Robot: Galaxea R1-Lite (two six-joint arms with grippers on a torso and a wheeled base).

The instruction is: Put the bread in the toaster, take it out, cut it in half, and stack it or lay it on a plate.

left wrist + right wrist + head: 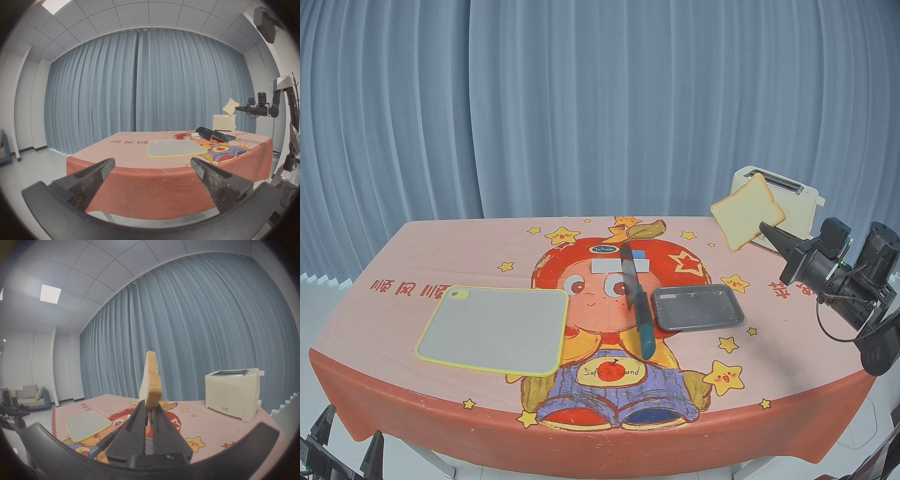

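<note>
Nearest in the head view, the left gripper [352, 424] sits low off the table's near left corner, its fingers spread. On the table [425, 262] a cutting board [497, 328] lies left of centre. A knife [637, 306] rests just beside a dark grey plate [697, 306], handle toward the near edge. The toaster [794, 206] stands at the far right corner. The right gripper [767, 227] pinches the bread [747, 211] by its lower edge, holding the slice tilted in the air in front of the toaster.

From the left wrist, the left gripper's fingers [93, 175] stand wide apart, short of the table's edge. Far off, the bread [230, 107] hangs higher than the toaster's [224, 122] top.

From the right wrist, the right gripper [150, 410] is closed on the slice's lower end. The bread [151, 383] stands upright, seen edge-on, with the toaster [232, 393] well apart on the table.
</note>
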